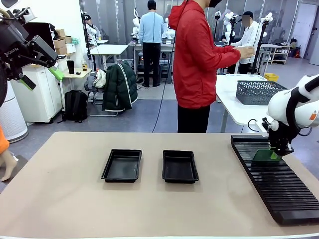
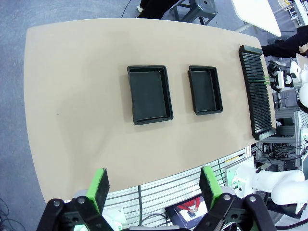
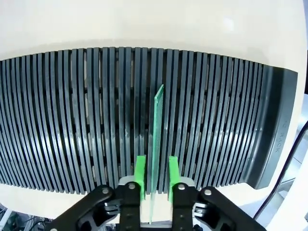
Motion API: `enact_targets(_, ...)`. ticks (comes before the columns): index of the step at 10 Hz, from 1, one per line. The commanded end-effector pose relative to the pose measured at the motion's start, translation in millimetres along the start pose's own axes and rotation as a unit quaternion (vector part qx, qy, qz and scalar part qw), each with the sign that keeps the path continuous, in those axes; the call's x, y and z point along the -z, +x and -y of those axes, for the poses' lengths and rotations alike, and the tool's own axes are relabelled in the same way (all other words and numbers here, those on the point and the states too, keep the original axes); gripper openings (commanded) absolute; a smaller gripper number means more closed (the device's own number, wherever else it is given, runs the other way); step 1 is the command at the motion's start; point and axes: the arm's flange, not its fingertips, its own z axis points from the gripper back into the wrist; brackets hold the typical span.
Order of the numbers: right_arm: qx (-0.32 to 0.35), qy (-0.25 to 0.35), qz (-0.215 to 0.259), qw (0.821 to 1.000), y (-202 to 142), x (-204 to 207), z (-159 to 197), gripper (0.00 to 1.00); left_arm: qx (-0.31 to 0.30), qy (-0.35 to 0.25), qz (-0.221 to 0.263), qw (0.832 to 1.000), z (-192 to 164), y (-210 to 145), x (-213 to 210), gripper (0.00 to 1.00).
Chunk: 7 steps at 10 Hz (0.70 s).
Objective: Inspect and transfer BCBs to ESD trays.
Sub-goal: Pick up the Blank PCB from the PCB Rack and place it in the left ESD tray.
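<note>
- Your right gripper (image 3: 157, 166) is straddling a green BCB (image 3: 156, 125) that is standing on edge in the black rack (image 3: 72, 120), at 3 o'clock on the table (image 1: 60, 199). The pads are sitting close on either side, and they are not gripping yet.
- Your left gripper (image 2: 154, 175) is hanging released, fingers wide apart, up at 10 o'clock.
- The ESD trays (image 1: 122, 167) are lying side by side mid-table, at 9 o'clock from the rack.

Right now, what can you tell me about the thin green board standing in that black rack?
The board is a thin, flat green sheet, seen edge-on in the wrist view. It stands upright in one slot of the black ribbed rack, near the rack's far end on the table's right. The right gripper's green pads flank its top edge closely, with a slim gap visible on each side.
</note>
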Motion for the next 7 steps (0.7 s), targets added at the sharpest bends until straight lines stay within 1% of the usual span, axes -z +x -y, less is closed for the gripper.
enact_targets(1, 0.0, 0.002, 0.003, 1.0, 1.4, -2.8, -6.9, 0.16, 0.0, 0.0, 0.001, 1.0, -0.5, 0.1, 0.6, 1.0)
enact_targets(2, 0.003, 0.001, 0.0, 1.0, 1.4, -2.4, -7.5, 0.14, 0.0, 0.0, 0.001, 1.0, -0.5, 0.1, 0.6, 1.0)
enact_targets(3, 0.003, -0.002, 0.0, 1.0, 1.4, -2.4, -8.1, 0.07, 0.0, 0.0, 0.001, 1.0, -0.5, 0.1, 0.6, 1.0)
enact_targets(4, 0.002, -0.002, 0.001, 1.0, 2.1, -2.4, -8.6, 0.05, 0.0, 0.0, 0.001, 1.0, -0.5, 0.1, 0.6, 1.0)
enact_targets(5, 0.002, -0.001, 0.002, 1.0, 2.0, -1.6, -8.6, 0.0, 0.0, 0.0, 0.001, 1.0, -0.5, 0.1, 0.6, 1.0)
enact_targets(7, 0.001, 0.001, 0.002, 1.0, 2.3, -0.8, -8.7, 0.0, 0.0, 0.0, 0.001, 1.0, -0.5, 0.1, 0.6, 1.0)
